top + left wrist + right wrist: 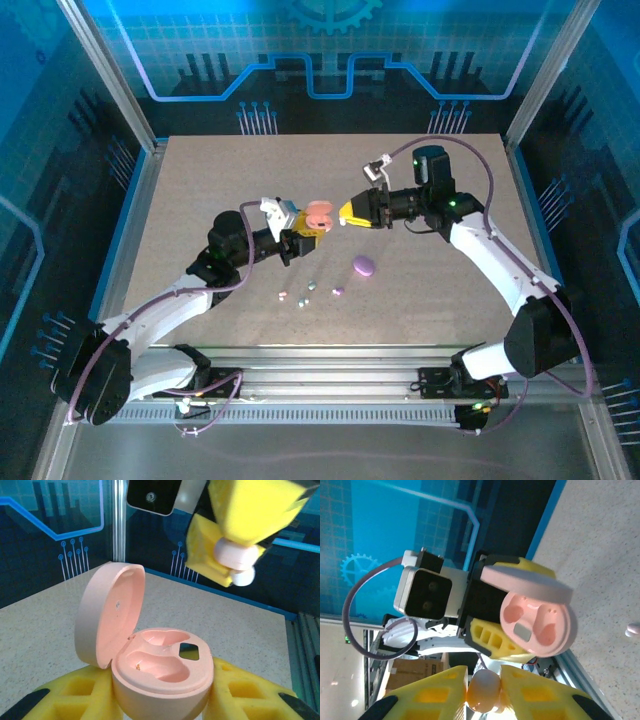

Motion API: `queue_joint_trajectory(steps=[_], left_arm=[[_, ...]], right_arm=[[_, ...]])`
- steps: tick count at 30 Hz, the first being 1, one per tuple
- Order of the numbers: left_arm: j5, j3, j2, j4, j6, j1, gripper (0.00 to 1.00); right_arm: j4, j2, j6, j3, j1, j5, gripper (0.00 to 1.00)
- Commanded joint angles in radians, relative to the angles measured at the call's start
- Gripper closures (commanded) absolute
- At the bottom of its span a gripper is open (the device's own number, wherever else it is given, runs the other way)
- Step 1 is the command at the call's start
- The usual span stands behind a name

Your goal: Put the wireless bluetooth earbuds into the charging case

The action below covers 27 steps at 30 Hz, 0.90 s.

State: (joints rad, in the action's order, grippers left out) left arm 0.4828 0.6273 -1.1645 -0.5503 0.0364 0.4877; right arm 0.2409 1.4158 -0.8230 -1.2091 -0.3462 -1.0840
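Note:
My left gripper (303, 230) is shut on an open pink charging case (320, 214), held above the table. In the left wrist view the case (160, 677) sits between the yellow pads with its lid (107, 617) up and both sockets empty. My right gripper (346, 213) is shut on a pale pink earbud (484, 689), a short way right of the case. That earbud (235, 556) hangs beside the case, apart from it. The right wrist view shows the case (535, 625) facing it. Several tiny earbuds (303, 299) lie on the table below.
A closed purple case (363, 265) lies on the table right of the loose earbuds, with one purple piece (338, 291) near it. One earbud (634, 629) shows at the right edge of the right wrist view. Blue walls and metal posts ring the table (450, 300).

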Motion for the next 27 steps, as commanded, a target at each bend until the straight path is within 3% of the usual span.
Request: queue_joint_trajectory(steps=[1,9,27], left_arm=[[0.064,0.035,-0.004,-0.059,0.019,0.007,0.65],[0.108,0.043,-0.010,-0.111,-0.015,0.009,0.66],[0.114,0.048,-0.031,-0.163,-0.037,0.009,0.66]], right_arm=[[0.046,-0.002,0.076,-0.040,0.007,0.076,0.76],[0.014,-0.032,0.117,-0.028,-0.007,0.148,0.75],[0.000,-0.046,0.168,-0.044,-0.065,0.140,0.75]])
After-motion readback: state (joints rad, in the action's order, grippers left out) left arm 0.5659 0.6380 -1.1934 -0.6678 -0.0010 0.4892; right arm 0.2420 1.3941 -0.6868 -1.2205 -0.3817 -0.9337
